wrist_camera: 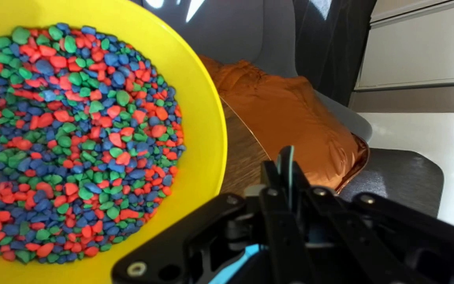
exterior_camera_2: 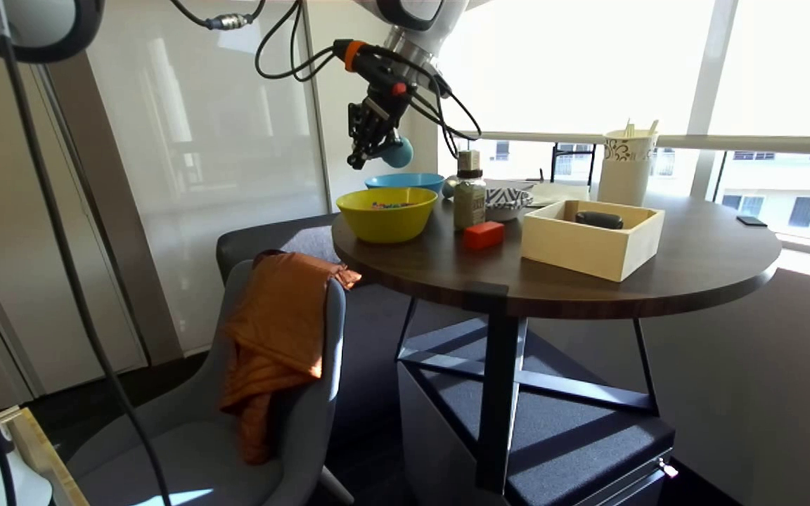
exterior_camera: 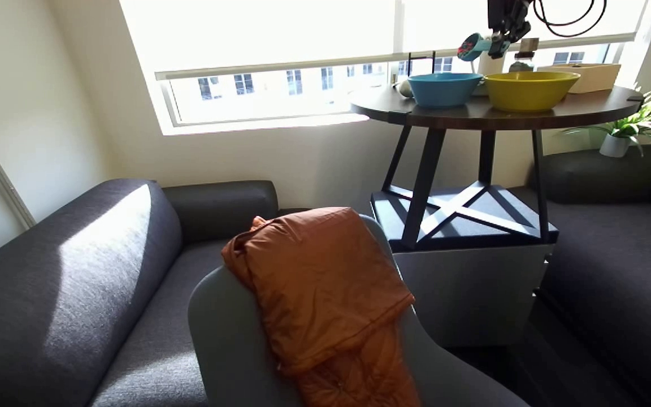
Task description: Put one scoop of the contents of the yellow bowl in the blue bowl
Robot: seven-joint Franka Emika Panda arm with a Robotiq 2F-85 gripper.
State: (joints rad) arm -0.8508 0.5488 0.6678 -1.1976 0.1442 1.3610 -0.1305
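On the table, the yellow bowl [exterior_camera: 529, 96] [exterior_camera_2: 377, 223] [wrist_camera: 205, 134] holds red, blue and green pebbles. The blue bowl [exterior_camera: 444, 93] [exterior_camera_2: 412, 180] stands beside it. Above the bowls, my gripper [exterior_camera: 498, 47] [exterior_camera_2: 368, 151] [wrist_camera: 286, 169] is shut on the handle of a light blue scoop [exterior_camera: 472, 47] [exterior_camera_2: 398, 152]. In an exterior view its tilted mouth shows reddish bits inside. The wrist view shows the handle's edge between the fingers; its cup is hidden there. A bright blue strip shows under the gripper; I cannot tell whether it is scoop or bowl.
A bottle [exterior_camera_2: 470, 197], a red block [exterior_camera_2: 483, 235] and a patterned bowl [exterior_camera_2: 507, 204] stand near the yellow bowl. A wooden box [exterior_camera_2: 591, 242] and a tall cup [exterior_camera_2: 626, 169] are farther along the table. A chair with an orange jacket [wrist_camera: 290, 114] adjoins the table edge.
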